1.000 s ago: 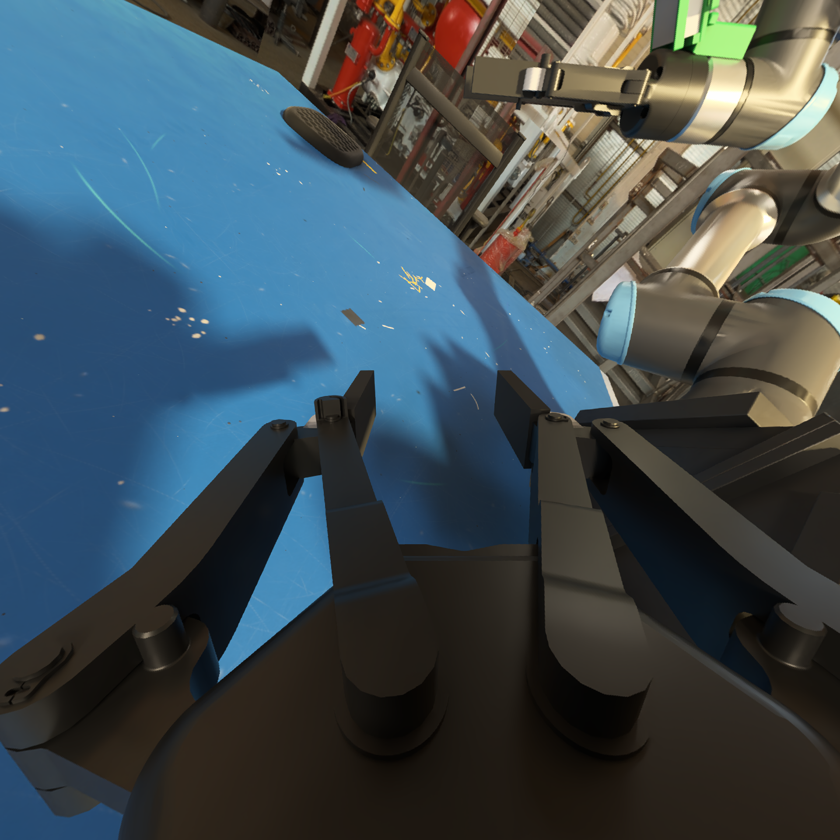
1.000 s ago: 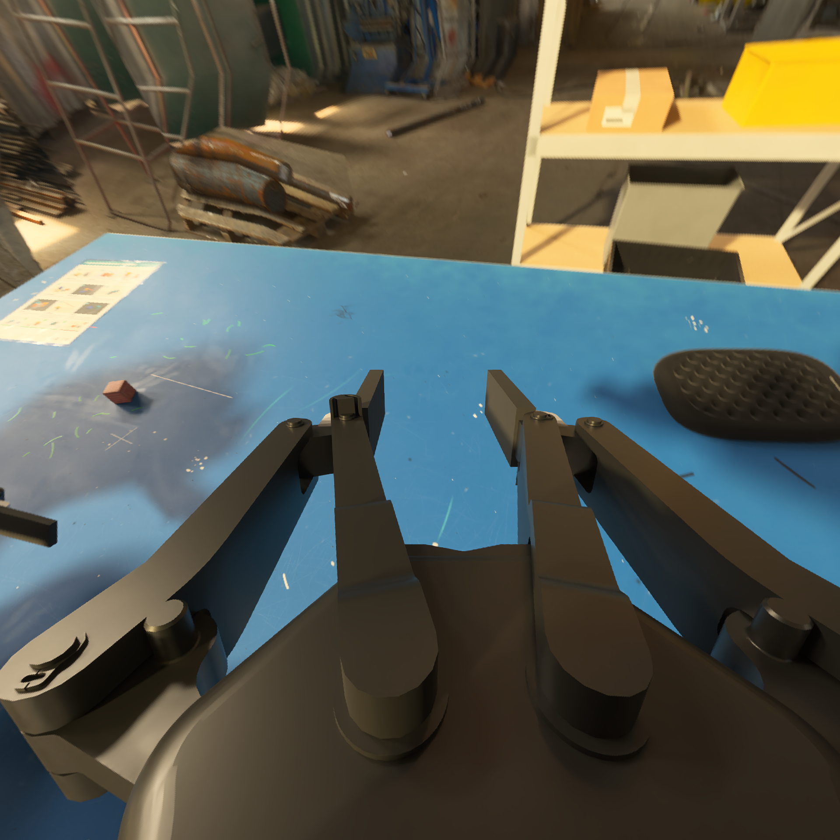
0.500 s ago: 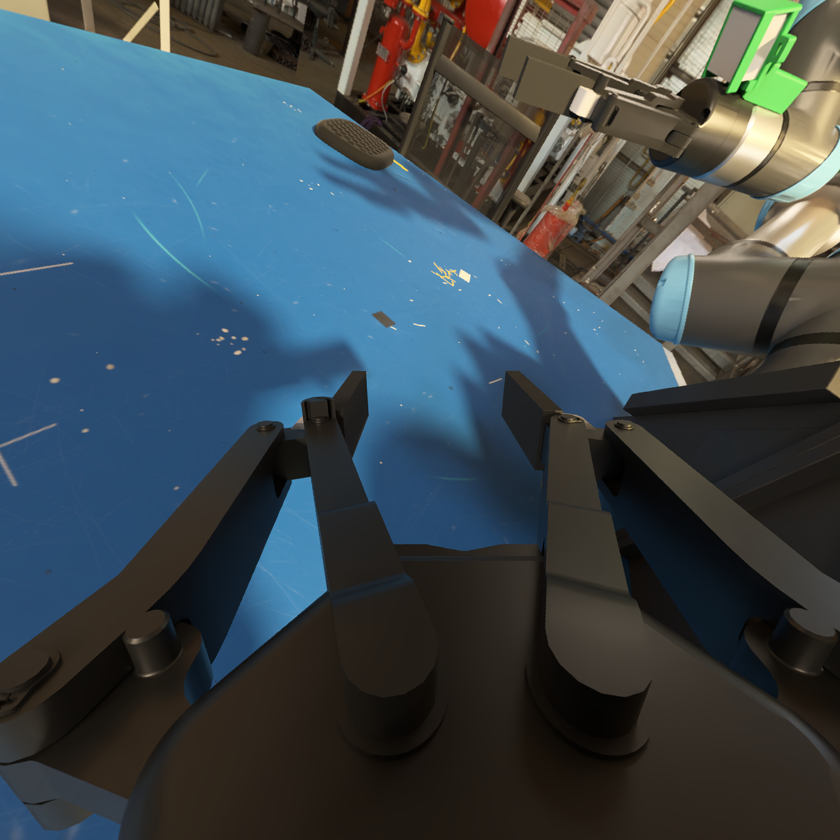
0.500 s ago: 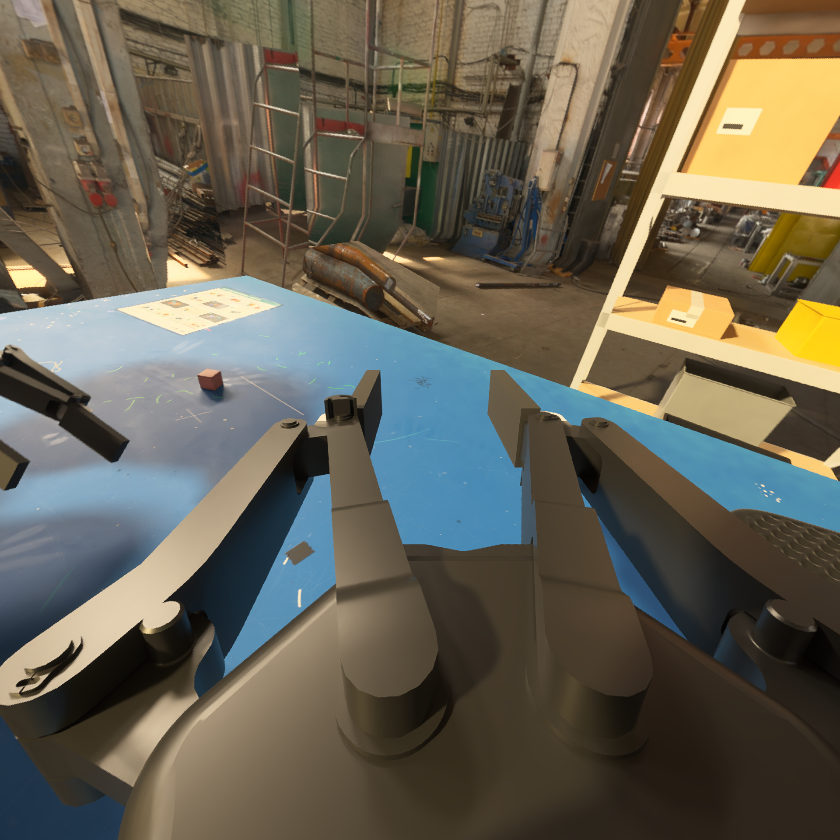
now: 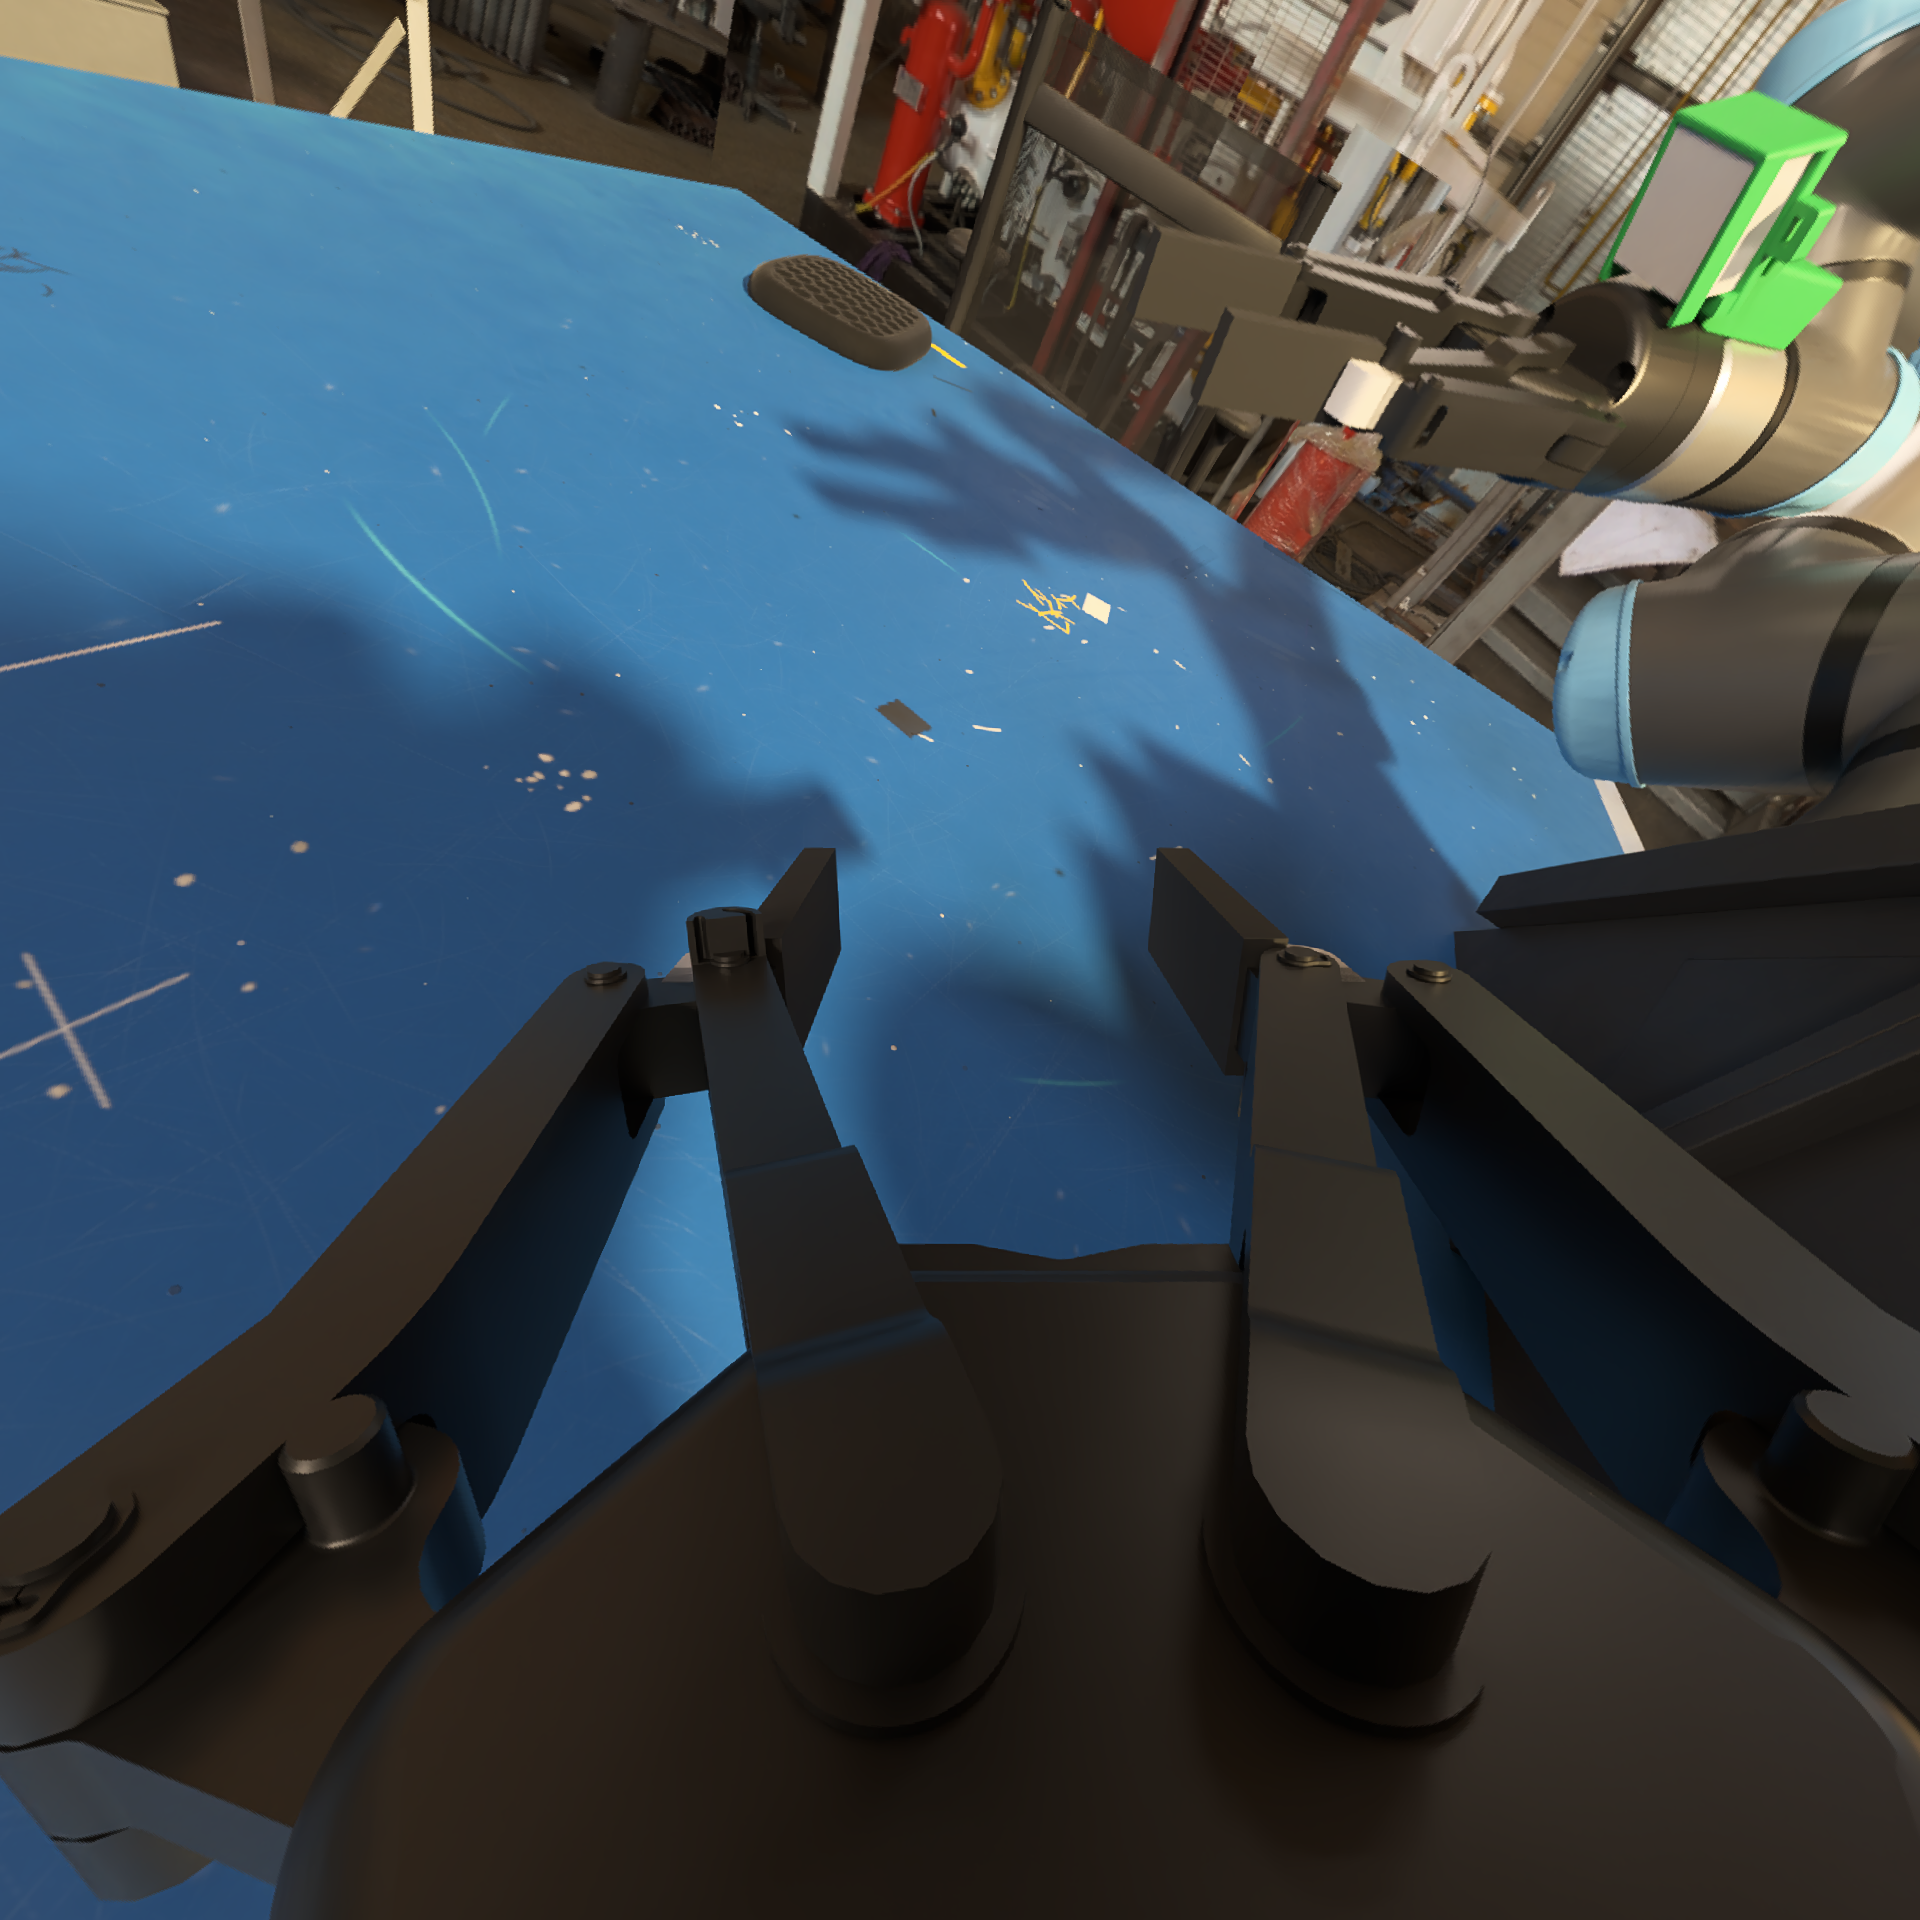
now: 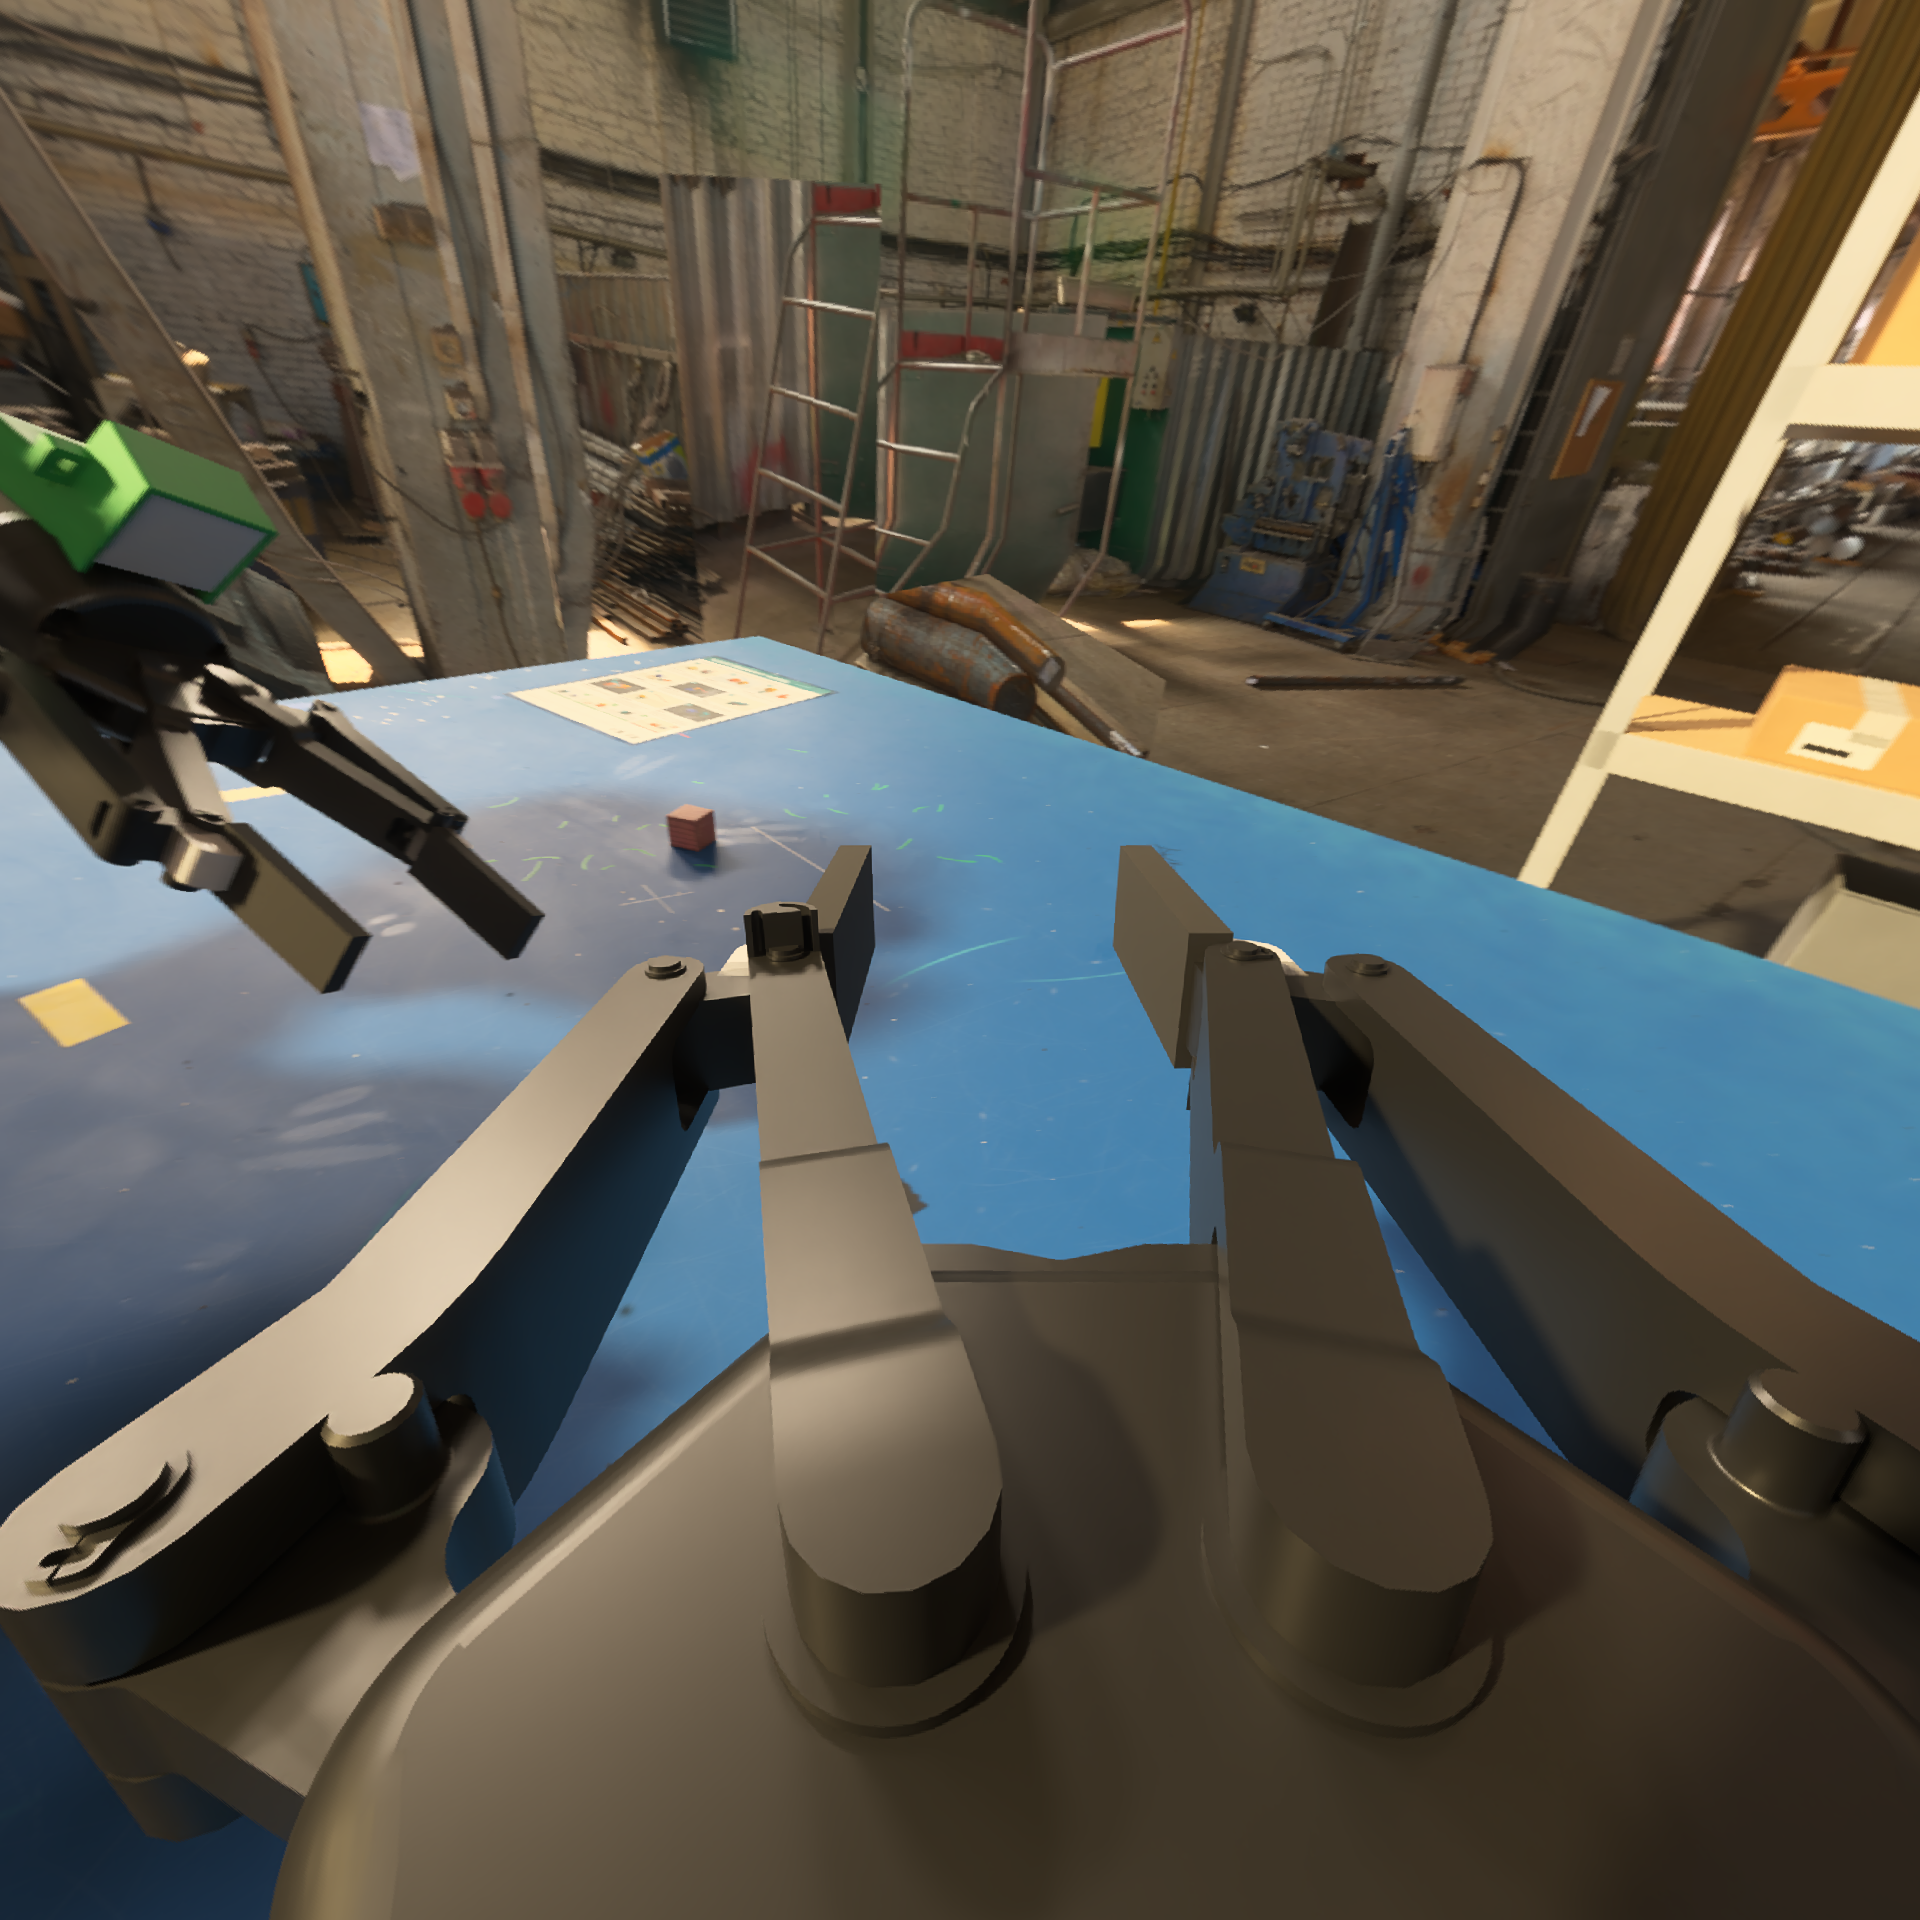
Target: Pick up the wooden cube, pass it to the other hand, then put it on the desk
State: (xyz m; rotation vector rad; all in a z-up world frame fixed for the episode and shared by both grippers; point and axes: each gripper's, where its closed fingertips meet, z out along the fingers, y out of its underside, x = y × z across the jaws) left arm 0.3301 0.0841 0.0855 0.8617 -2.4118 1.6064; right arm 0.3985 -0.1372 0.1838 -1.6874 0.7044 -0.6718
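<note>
The wooden cube (image 6: 691, 828) is seen near a printed sheet (image 6: 670, 697) on the desk (image 6: 1039, 1091), both grippers' jaws apart, nothing held.

bare desk (image 6: 1039, 1122) all round wooden cube (image 6: 691, 828); left end effector (image 6: 431, 930) hangs nearby, apart.

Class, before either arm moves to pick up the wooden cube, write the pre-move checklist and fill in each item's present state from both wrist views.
1. Left pincer open and empty: ok.
2. Right pincer open and empty: ok.
3. Wooden cube resting free on the blue desk: ok.
4. Cube visible in the left wrist view: not ok.
5. Nothing stands close around the cube: ok; the printed sheet lies farther back.
6. Which pincer is nearer the cube: cannot tell.
</note>
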